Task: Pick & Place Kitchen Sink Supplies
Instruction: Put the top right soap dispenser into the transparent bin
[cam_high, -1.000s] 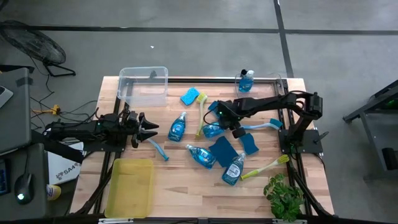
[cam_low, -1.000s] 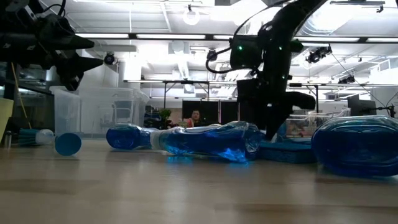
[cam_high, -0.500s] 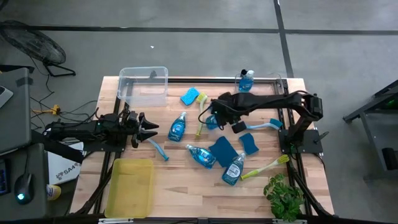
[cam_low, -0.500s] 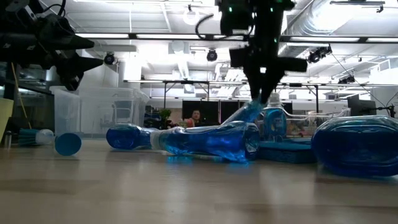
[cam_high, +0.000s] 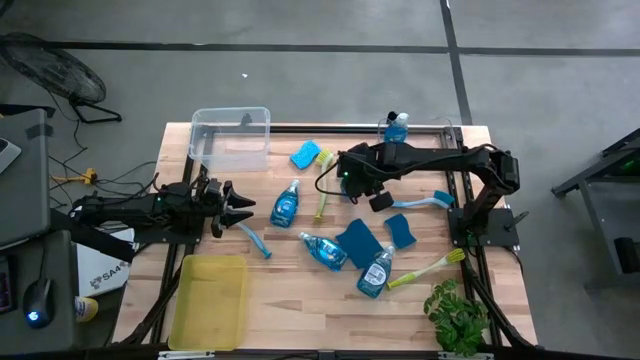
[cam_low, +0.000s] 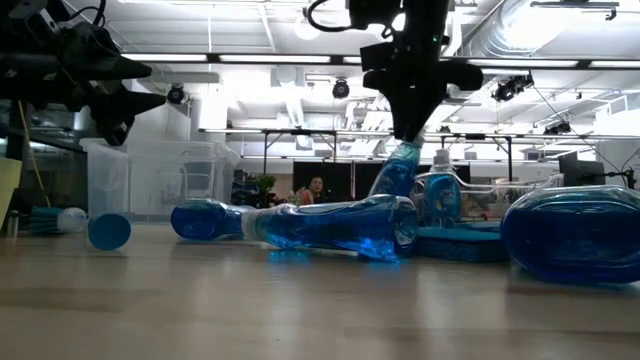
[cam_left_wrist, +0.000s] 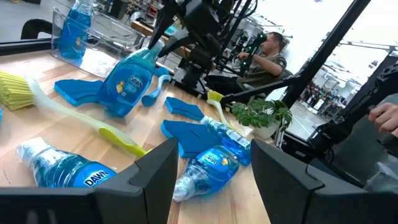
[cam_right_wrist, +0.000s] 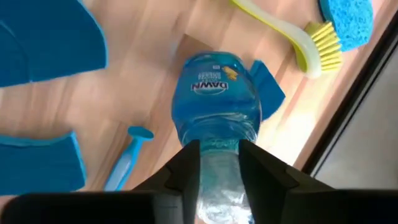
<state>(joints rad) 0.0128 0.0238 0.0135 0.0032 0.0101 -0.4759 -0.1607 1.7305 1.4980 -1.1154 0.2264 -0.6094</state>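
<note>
Right gripper (cam_right_wrist: 219, 163) gripped soap bottle (cam_right_wrist: 216, 102) by its neck, hanging tilted; left gripper (cam_high: 232, 208) half open; bottle might swing loose.

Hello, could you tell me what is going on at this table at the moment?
The right hand is shut on a Dawn dish soap bottle, holding it by the neck and tilted above the wooden table. More soap bottles, blue sponges and yellow-green dish brushes lie scattered below it. The left hand is open and hangs near the table's left edge, between the clear bin and the yellow tray.
</note>
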